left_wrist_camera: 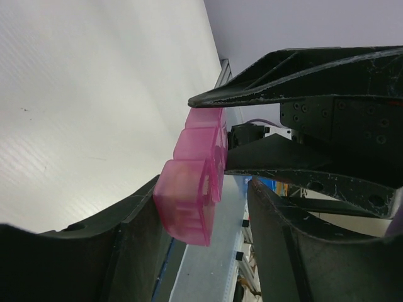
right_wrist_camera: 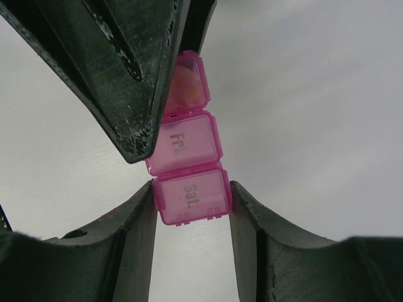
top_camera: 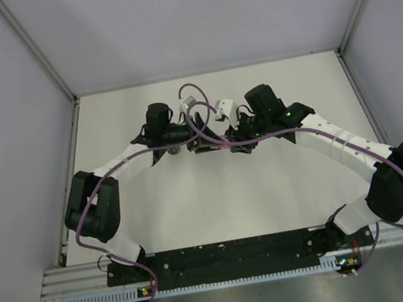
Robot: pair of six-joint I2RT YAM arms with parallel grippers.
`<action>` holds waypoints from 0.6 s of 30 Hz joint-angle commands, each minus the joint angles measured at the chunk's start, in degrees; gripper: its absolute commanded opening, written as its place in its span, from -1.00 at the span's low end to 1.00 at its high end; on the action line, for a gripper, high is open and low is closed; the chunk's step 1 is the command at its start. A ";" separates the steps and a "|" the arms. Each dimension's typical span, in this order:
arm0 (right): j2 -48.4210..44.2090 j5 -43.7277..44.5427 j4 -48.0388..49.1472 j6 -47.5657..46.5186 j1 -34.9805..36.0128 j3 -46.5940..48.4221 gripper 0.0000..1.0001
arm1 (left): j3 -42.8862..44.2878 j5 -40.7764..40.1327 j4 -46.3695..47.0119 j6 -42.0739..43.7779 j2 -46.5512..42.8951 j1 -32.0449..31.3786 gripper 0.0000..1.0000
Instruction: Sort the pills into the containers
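right wrist view: right gripper (right_wrist_camera: 192, 189) clamps the "sat." end of the pink pill box (right_wrist_camera: 187, 148), over the table's (top_camera: 272, 209) middle; left gripper (left_wrist_camera: 203, 182) straddles the opposite end, spread wider than it, one finger touching.

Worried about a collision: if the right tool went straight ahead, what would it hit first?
The pink pill box, already between the fingers of the right tool; just beyond, likely a finger of the left tool, though depth is unclear.
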 commanded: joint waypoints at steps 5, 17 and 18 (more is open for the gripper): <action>0.12 -0.76 2.79 0.74 -0.24 1.46 -1.00 | 3.84 1.40 3.88 -2.11 3.54 -2.93 -0.06; -0.23 -1.29 2.87 0.65 -0.16 1.02 -1.00 | 3.76 1.58 6.25 -4.13 4.95 -3.28 -1.00; -0.32 -1.38 2.87 0.65 -0.24 1.02 -1.00 | 3.41 1.40 6.78 -4.39 4.95 -3.45 -1.00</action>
